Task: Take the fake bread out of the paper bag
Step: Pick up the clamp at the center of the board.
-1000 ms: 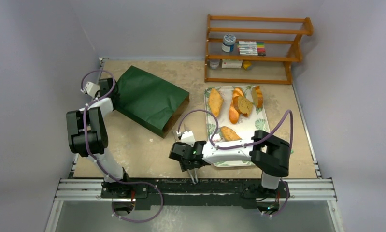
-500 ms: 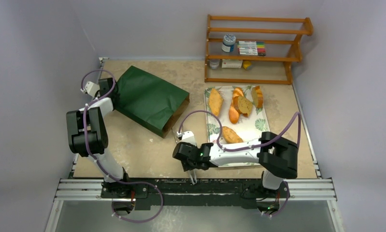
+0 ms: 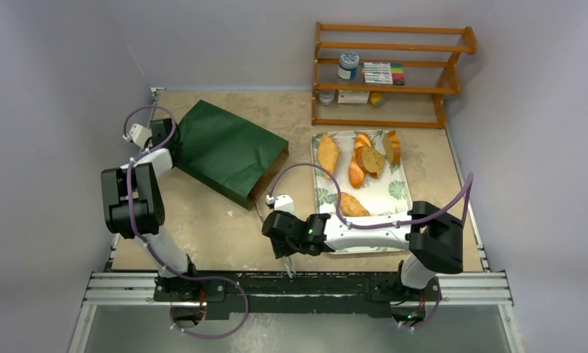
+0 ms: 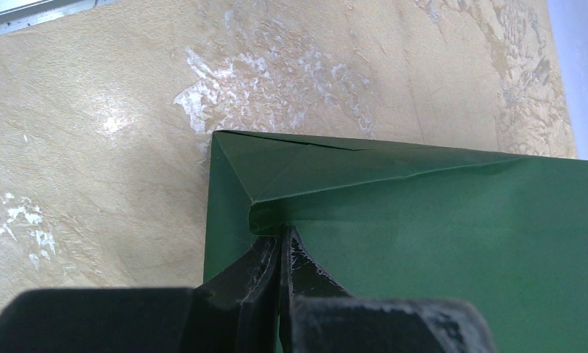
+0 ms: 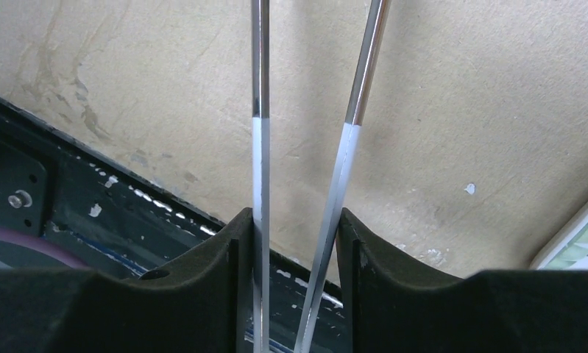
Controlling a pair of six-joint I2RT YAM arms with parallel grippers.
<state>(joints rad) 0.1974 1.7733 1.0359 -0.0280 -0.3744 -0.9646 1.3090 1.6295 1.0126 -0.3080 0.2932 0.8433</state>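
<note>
The dark green paper bag [image 3: 228, 151] lies flat at the back left, its brown mouth facing right toward the tray; nothing inside it shows. My left gripper [image 3: 171, 141] is shut on a folded corner at the closed end of the paper bag [image 4: 438, 220], the jaws of the left gripper [image 4: 282, 235] pressed together on the fold. Several fake bread pieces [image 3: 356, 173] lie on the leaf-patterned tray [image 3: 383, 193], one loaf [image 3: 349, 204] nearest the front. My right gripper [image 3: 285, 254] hangs at the table's front edge, left of the tray. This right gripper [image 5: 296, 220] is shut on thin metal tongs [image 5: 257, 88].
A wooden shelf [image 3: 390, 73] with a jar, markers and small boxes stands at the back right, behind the tray. The black rail [image 5: 92, 198] of the table's front edge runs just under the tongs. Grey walls close in both sides.
The right arm's elbow has swung to the right and its wrist has shifted slightly near the front edge, tongs still between the fingers. The left arm and the bag have not moved.
</note>
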